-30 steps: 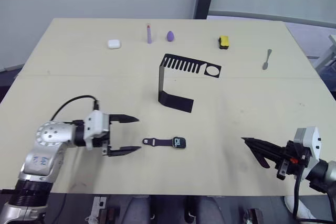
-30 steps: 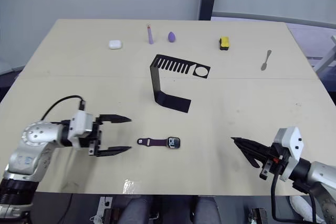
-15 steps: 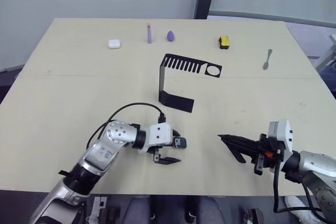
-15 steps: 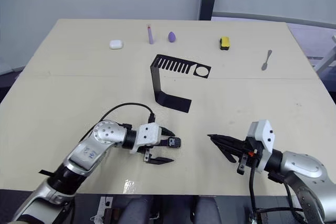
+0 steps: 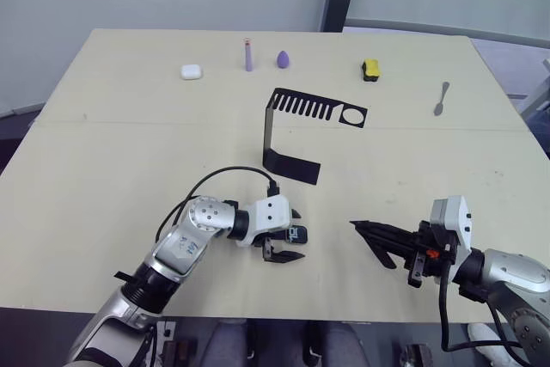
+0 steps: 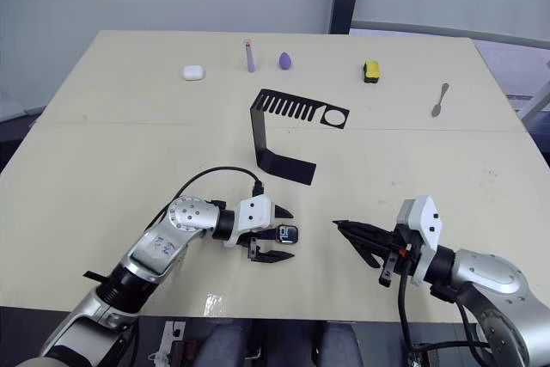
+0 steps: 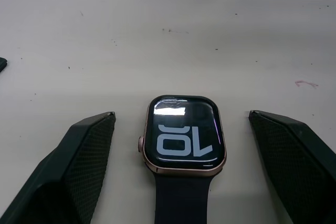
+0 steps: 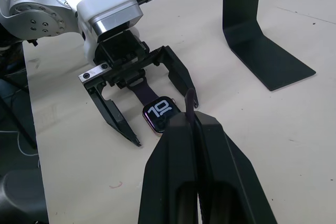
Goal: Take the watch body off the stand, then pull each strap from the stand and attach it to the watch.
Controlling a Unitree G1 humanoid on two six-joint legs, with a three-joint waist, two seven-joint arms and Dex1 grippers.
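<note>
The watch body (image 7: 184, 135) lies flat on the table, dark screen up, with one dark strap (image 7: 181, 198) joined to its side facing my left wrist. My left gripper (image 5: 297, 235) is open and straddles the watch, one finger on each side, not touching it. My right gripper (image 8: 191, 116) is shut on the second strap (image 8: 190, 100), a thin dark band curling out from its tips just short of the watch (image 8: 159, 113). The black stand (image 5: 275, 131) sits behind them with nothing on its slotted arm.
Along the far edge lie a white earbud case (image 5: 191, 71), a purple pen (image 5: 248, 54), a purple egg shape (image 5: 282, 59), a yellow-and-black block (image 5: 371, 68) and a spoon (image 5: 442, 98). A black cable (image 5: 228, 174) loops above my left wrist.
My left gripper swung right from the table's left side and now straddles the watch. My right gripper moved left toward the watch, still shut on its strap.
</note>
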